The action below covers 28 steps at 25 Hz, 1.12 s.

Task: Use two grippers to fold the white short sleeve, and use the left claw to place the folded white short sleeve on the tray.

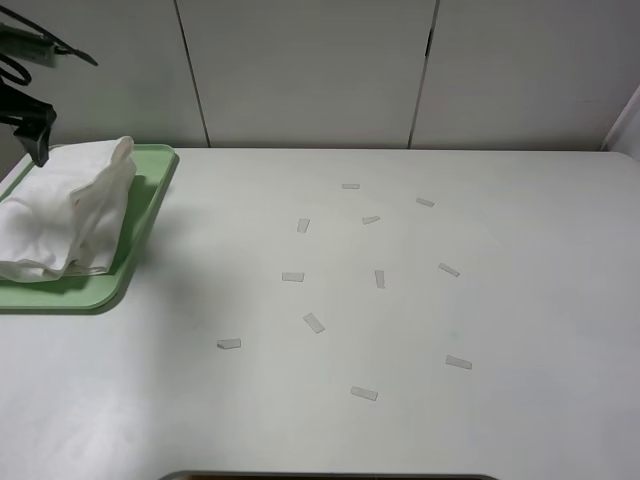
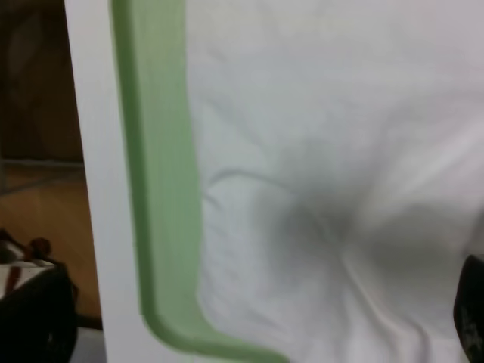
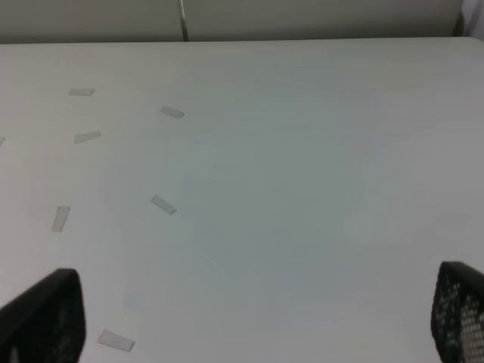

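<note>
The white short sleeve (image 1: 65,210) lies folded in a bunched heap on the pale-green tray (image 1: 150,200) at the table's far left. In the left wrist view the white fabric (image 2: 325,151) fills most of the frame beside the tray rim (image 2: 155,189). My left gripper (image 1: 38,140) hangs well above the tray near its front left corner, clear of the cloth and holding nothing. One of its fingers (image 2: 473,314) shows at the frame edge. My right gripper (image 3: 253,302) is out of the high view. Its fingers (image 3: 45,318) are spread wide over bare table.
Several small paper scraps (image 1: 314,322) are scattered over the middle and right of the white table (image 1: 500,420). They also show in the right wrist view (image 3: 162,204). White wall panels stand behind the table. The tray sits near the table's left edge.
</note>
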Available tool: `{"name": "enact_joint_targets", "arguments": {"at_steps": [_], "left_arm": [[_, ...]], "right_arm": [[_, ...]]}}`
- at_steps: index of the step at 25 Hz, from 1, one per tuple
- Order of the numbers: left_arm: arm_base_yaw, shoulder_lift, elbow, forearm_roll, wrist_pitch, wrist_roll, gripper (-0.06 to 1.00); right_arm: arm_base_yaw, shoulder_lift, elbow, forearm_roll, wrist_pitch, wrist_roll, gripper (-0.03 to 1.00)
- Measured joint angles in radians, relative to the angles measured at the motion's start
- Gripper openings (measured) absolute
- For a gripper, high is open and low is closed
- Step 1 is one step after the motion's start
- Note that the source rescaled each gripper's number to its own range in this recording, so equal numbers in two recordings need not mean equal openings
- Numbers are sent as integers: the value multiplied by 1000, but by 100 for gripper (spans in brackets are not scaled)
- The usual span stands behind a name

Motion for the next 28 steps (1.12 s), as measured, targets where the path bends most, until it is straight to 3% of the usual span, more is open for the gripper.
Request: {"name": "enact_joint_targets", "arguments": {"at_steps": [11,18,21,28], "left_arm": [[0,-219,-29,-123,171,1,99],[0,-352,-3,-224,176,33,98],[0,-439,57,-265,176,56,98],[0,-629,232,-269,176,71,98]], "right_arm": [[0,0,0,0,0,0,100],[0,0,0,0,0,0,100],[0,0,0,0,0,0,100],[0,0,0,0,0,0,100]]}}
